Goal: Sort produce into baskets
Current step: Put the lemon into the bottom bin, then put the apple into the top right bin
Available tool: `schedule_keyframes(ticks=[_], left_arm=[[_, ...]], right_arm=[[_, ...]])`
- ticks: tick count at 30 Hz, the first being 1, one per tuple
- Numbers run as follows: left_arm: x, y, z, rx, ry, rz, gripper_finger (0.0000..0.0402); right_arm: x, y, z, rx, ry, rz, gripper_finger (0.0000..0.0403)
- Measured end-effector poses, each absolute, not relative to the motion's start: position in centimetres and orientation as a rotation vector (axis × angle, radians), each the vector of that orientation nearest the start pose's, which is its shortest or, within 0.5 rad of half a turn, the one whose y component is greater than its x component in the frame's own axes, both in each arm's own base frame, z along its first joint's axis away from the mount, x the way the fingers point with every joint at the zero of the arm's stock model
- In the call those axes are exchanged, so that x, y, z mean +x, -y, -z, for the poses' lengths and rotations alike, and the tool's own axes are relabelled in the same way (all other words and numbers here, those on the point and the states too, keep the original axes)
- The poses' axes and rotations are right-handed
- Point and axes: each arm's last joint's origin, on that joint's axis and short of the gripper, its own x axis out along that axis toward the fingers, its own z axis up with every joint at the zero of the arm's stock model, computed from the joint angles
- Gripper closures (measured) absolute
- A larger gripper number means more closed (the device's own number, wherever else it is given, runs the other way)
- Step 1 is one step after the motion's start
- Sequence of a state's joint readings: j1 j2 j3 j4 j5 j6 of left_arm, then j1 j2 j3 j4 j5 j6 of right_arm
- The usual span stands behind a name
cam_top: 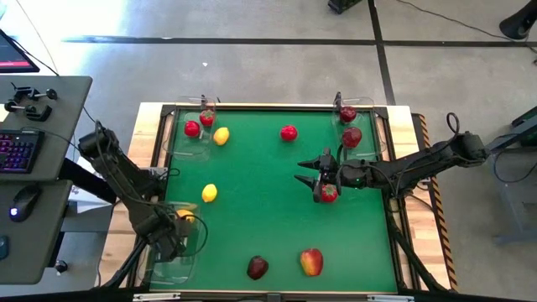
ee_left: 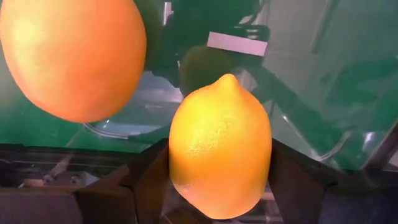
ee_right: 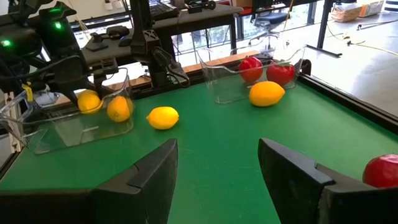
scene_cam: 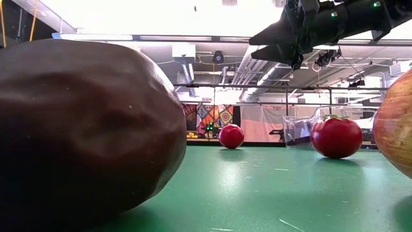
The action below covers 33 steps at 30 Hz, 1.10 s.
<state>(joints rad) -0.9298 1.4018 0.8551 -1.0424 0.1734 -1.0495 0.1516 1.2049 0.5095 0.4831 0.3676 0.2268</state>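
My left gripper [cam_top: 181,220] is part open around a yellow lemon [ee_left: 221,149] inside the clear near-left tray [cam_top: 172,247]. A second, more orange lemon [ee_left: 71,56] is in that tray beside it. My right gripper [cam_top: 315,179] is open and empty, raised above mid-table [scene_cam: 290,45]. A small red fruit [cam_top: 328,193] lies on the table close by its fingers. It also shows in the right wrist view [ee_right: 382,171], outside the jaws. My left gripper has the lemon's two long sides [ee_left: 177,180] between its two fingers. The lemon's pointed tip [ee_left: 229,79] points away from the gripper. Whether the lemon rests on the tray floor cannot be told.
The far-left tray [cam_top: 195,126] holds two red fruits, with a lemon [cam_top: 221,136] on the table beside it. The far-right tray [cam_top: 359,126] holds two red apples. Loose on the green table: a lemon [cam_top: 209,193], a red fruit [cam_top: 289,132], a dark red apple [cam_top: 258,268] and a red-yellow apple [cam_top: 311,262].
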Motion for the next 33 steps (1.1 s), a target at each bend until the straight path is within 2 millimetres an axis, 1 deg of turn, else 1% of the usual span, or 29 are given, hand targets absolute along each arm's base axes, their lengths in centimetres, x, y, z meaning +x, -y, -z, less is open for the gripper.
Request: schedule_keyframes(ticks=[10, 14, 17, 20, 25, 28, 33], left_arm=[[12.9, 18.1, -17.2, -0.109, -1.781, -0.110, 0.0110], [13.0, 18.2, -16.7, -0.101, -1.863, -0.051, 0.0107], [13.1, 18.0, -16.9, -0.139, -1.895, -0.038, 0.0112], [13.2, 17.9, -17.8, -0.153, -1.881, -0.028, 0.0122], [13.2, 17.5, -20.3, -0.130, -1.791, -0.021, 0.0145], [13.2, 17.3, -21.7, -0.131, -1.713, -0.019, 0.0159], [13.5, 16.9, -23.7, -0.132, -1.519, -0.047, 0.0183]], right_arm=[[24.3, -2.7, -21.9, 0.171, -0.181, 0.237, 0.0187], [24.3, -2.7, -21.9, 0.171, -0.181, 0.238, 0.0187], [24.3, -2.7, -21.9, 0.171, -0.181, 0.238, 0.0187], [24.3, -2.7, -21.9, 0.171, -0.181, 0.238, 0.0187], [24.3, -2.7, -21.9, 0.170, -0.181, 0.237, 0.0187], [24.3, -2.7, -21.8, 0.168, -0.188, 0.238, 0.0187], [24.3, -2.7, -21.6, 0.162, -0.212, 0.241, 0.0187]])
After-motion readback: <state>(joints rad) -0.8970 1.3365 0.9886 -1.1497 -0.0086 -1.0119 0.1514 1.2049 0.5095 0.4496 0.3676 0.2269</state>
